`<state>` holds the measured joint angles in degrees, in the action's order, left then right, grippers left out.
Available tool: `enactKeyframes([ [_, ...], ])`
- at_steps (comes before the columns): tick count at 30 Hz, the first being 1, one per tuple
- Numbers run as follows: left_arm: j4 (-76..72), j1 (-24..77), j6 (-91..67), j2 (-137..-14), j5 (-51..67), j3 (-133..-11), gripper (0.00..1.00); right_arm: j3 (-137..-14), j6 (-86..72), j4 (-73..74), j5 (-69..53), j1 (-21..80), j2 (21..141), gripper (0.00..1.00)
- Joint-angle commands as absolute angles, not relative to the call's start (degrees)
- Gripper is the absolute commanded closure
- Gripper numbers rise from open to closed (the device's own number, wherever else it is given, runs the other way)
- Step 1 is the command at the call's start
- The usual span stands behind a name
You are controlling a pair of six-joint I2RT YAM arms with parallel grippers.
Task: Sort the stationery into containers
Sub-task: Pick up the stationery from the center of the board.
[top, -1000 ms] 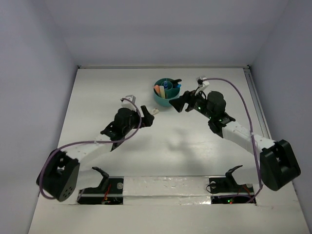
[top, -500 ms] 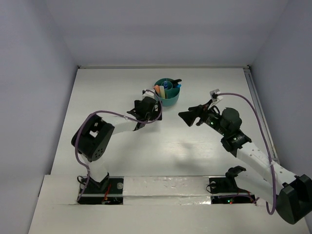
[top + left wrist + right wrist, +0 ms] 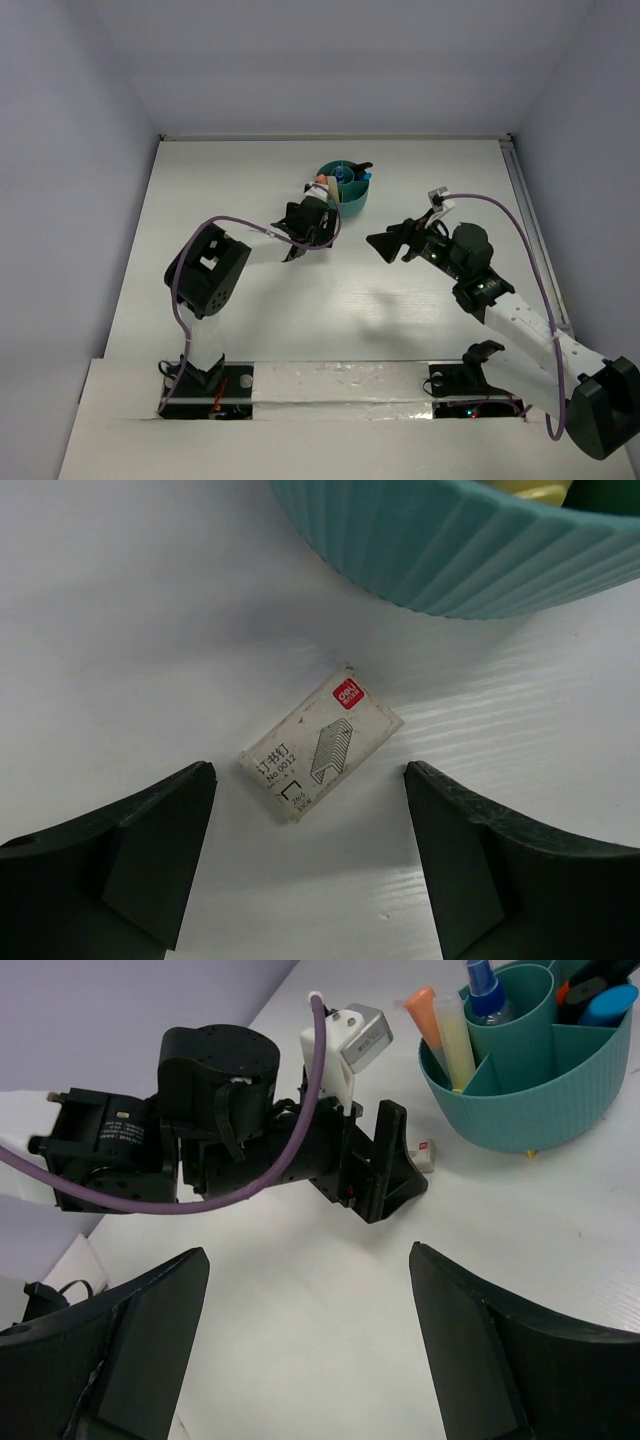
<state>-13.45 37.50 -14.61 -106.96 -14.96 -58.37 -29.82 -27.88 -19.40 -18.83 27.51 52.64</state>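
A small white staple box (image 3: 320, 742) with a red label lies flat on the table just in front of the teal container (image 3: 450, 550). My left gripper (image 3: 308, 773) is open and low over the table, a finger on each side of the box's near end, with gaps on both sides. The top view has the left gripper (image 3: 320, 217) beside the container (image 3: 346, 190), with the box hidden under it. The container (image 3: 530, 1090) holds an orange marker (image 3: 424, 1015), a yellow one (image 3: 455, 1032) and blue items. My right gripper (image 3: 308, 1255) hangs open and empty, away from the container.
The left arm's wrist and purple cable (image 3: 200, 1120) lie across the table left of the container. The right arm (image 3: 500, 300) stretches from the near right. Side walls enclose the table (image 3: 220, 180).
My left arm moved a little closer to the container and lowered around the staple box, its jaws narrowing a little. My right gripper drew back from the container toward the right.
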Motion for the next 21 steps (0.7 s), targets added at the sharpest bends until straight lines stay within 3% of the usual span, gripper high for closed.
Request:
enactKeyframes([
  [1, -12.92, 37.79, -11.61, -108.10, -15.29, -60.55, 0.25, -29.79, -27.69, -20.92, -18.90, 28.04, 52.21, 0.13],
  [6, -12.57, 37.79, -9.14, -109.34, -16.00, -62.13, 0.43, -29.88, -27.51, -20.39, -18.54, 28.04, 51.86, 0.14],
  [9, -13.53, 37.79, -6.77, -109.60, -15.73, -62.31, 0.45, -29.80, -27.68, -20.91, -19.07, 28.04, 52.21, 0.15],
  [16, -13.18, 38.40, -6.41, -110.48, -15.47, -61.70, 0.79, -29.88, -27.69, -21.18, -19.60, 28.04, 53.26, 0.17],
  [21, -13.71, 39.72, -9.22, -109.51, -14.85, -58.37, 0.94, -29.88, -27.69, -21.18, -19.60, 28.04, 53.61, 0.18],
])
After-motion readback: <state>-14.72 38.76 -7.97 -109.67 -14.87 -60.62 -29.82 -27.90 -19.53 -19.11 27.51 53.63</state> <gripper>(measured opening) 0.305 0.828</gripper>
